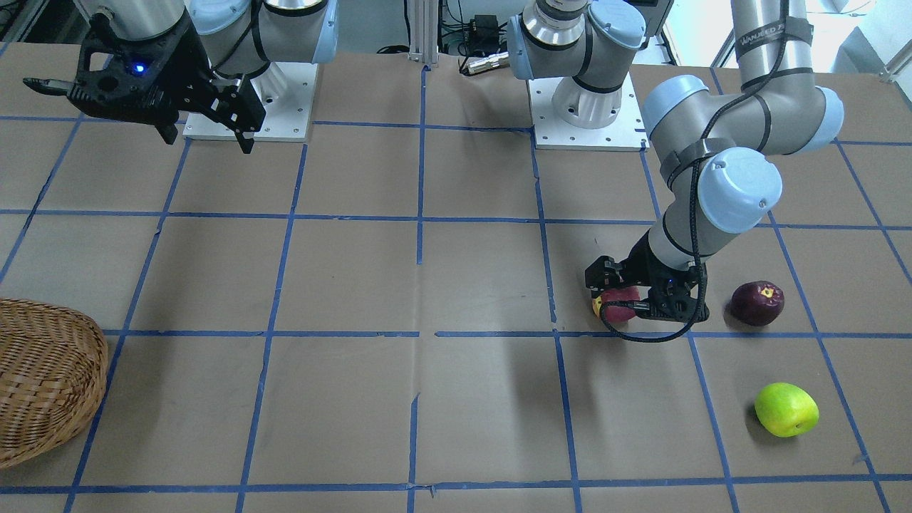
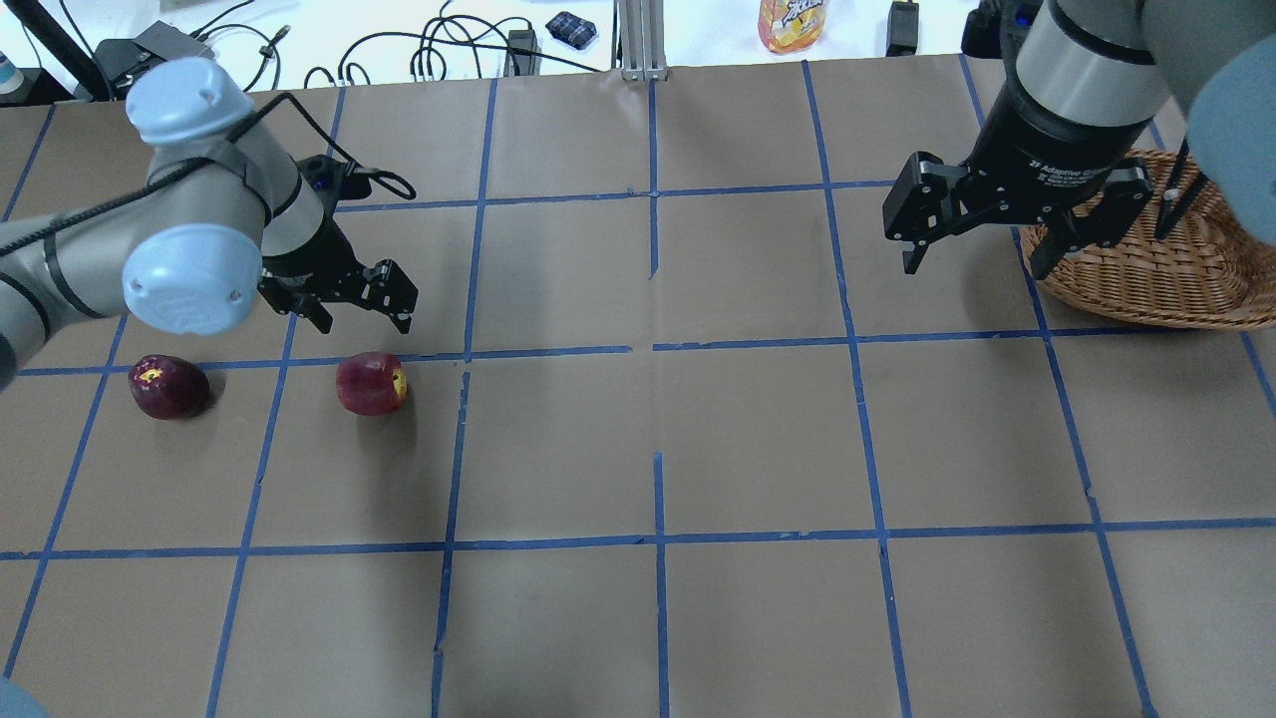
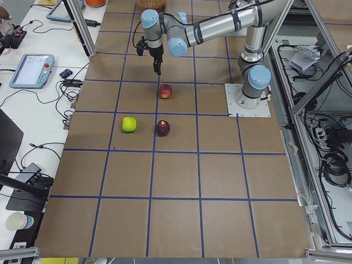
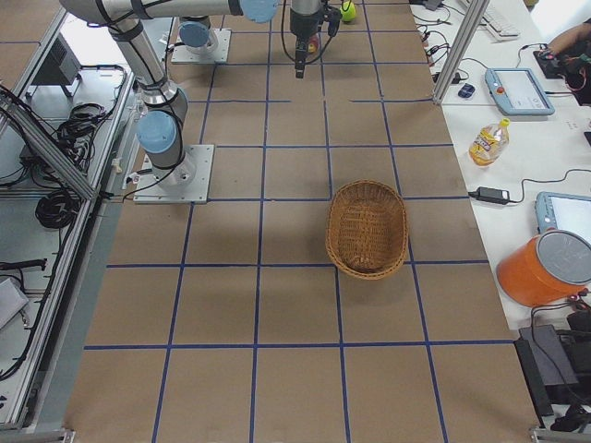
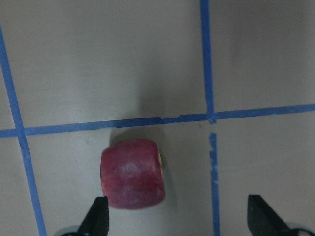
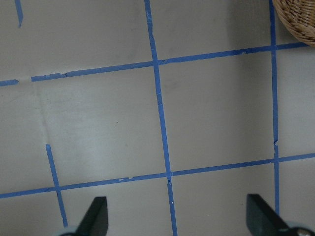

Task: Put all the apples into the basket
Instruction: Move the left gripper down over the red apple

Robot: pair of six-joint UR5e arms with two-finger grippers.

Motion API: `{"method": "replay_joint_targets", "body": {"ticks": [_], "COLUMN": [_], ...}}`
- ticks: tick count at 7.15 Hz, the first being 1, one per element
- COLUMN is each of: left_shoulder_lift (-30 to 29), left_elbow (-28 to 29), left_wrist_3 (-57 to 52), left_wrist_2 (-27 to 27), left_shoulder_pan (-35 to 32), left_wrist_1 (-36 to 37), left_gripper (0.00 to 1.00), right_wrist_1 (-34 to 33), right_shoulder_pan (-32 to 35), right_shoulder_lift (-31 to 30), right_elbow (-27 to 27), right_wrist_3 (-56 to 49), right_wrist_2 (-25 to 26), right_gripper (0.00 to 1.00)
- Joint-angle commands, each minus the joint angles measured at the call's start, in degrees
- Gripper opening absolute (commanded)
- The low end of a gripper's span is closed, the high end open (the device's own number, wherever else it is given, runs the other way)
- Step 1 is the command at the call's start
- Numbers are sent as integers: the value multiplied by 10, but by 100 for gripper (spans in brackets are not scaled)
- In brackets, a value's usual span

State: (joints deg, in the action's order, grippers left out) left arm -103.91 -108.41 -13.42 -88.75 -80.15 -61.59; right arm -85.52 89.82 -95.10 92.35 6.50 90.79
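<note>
The red apple (image 2: 371, 383) with its yellow patch lies on the table. My left gripper (image 2: 364, 327) hangs open just above it. In the left wrist view the red apple (image 5: 133, 173) lies close to the left fingertip (image 5: 98, 219), off centre between the jaws. The maroon apple (image 2: 167, 387) lies further left. The green apple (image 1: 786, 409) lies nearer the operators' edge and is hidden under my left arm in the overhead view. My right gripper (image 2: 972, 269) is open and empty, held high beside the wicker basket (image 2: 1146, 269), which holds nothing.
Blue tape lines grid the brown table. An orange bottle (image 2: 793, 20) and cables lie beyond the far edge. An orange bucket (image 4: 545, 268) and tablets sit on the side bench. The arm bases (image 1: 584, 107) stand at the robot's side.
</note>
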Motion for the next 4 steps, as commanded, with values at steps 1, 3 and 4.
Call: {"method": "replay_joint_targets", "body": {"ticks": [1,3,4], "left_shoulder_lift": [-12,-28,-36], "left_elbow": [-37,-49,-51], "left_wrist_3": [-9,24,30], "left_wrist_2": [-3,-2,-3], "left_shoulder_pan": [18,18,18], "left_wrist_1": [53,53,53], "left_gripper": [100,100,100], "right_wrist_1": [0,0,0], "right_shoulder_pan": [0,1,1], "right_shoulder_lift": [0,0,0], "right_elbow": [0,0,0], "right_wrist_3": [0,0,0], "right_wrist_2": [0,-1,-2], "right_gripper": [100,100,100]}}
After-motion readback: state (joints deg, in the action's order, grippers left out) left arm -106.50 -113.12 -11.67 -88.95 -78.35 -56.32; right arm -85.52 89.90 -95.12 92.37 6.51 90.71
